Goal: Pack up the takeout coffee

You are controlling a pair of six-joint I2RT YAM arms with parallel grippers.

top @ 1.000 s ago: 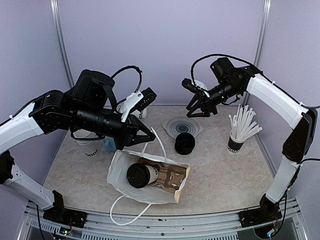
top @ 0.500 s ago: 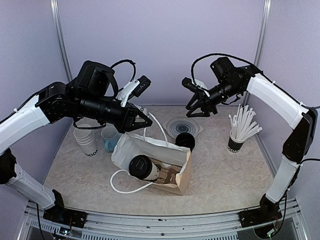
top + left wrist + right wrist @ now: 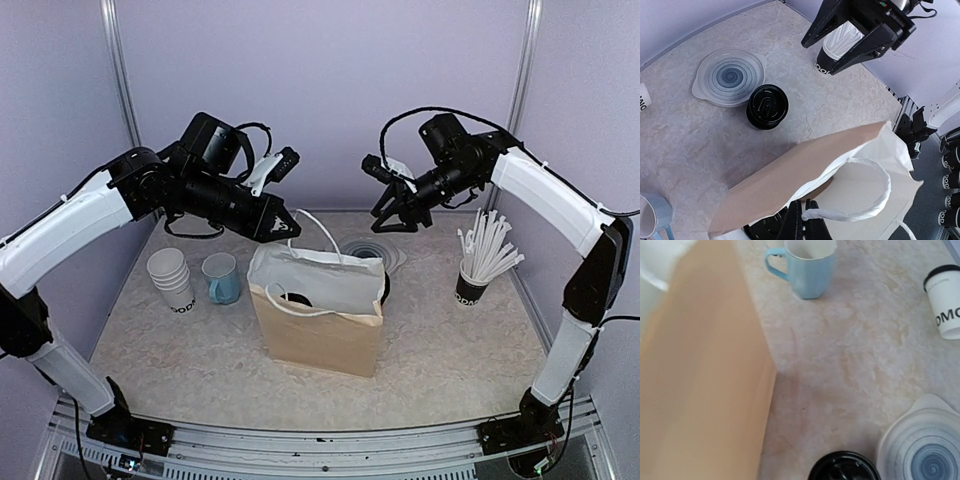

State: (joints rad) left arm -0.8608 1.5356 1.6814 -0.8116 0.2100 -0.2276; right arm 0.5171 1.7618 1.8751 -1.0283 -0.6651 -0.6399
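Note:
The brown paper bag (image 3: 318, 335) stands upright mid-table, its white lining showing at the mouth (image 3: 875, 195). My left gripper (image 3: 281, 229) hangs over the bag's back left corner, shut on a white cord handle (image 3: 860, 212); the fingertips (image 3: 799, 222) pinch its end. The takeout coffee is mostly hidden inside the bag. Its black lid shows under the bag's rim. My right gripper (image 3: 394, 217) hovers open and empty above the plate, seen also in the left wrist view (image 3: 852, 37).
A stack of black lids (image 3: 767, 106) and a grey swirl plate (image 3: 730, 76) sit behind the bag. A light-blue mug (image 3: 222, 278) and nested white cups (image 3: 172, 278) stand at the left. A cup of white straws (image 3: 472, 283) stands at the right. A lettered white cup (image 3: 946, 300) is at the back.
My left gripper moved back with the handle, pulling the bag from lying on its side to standing upright, so the coffee went mostly out of sight. The right arm stayed put.

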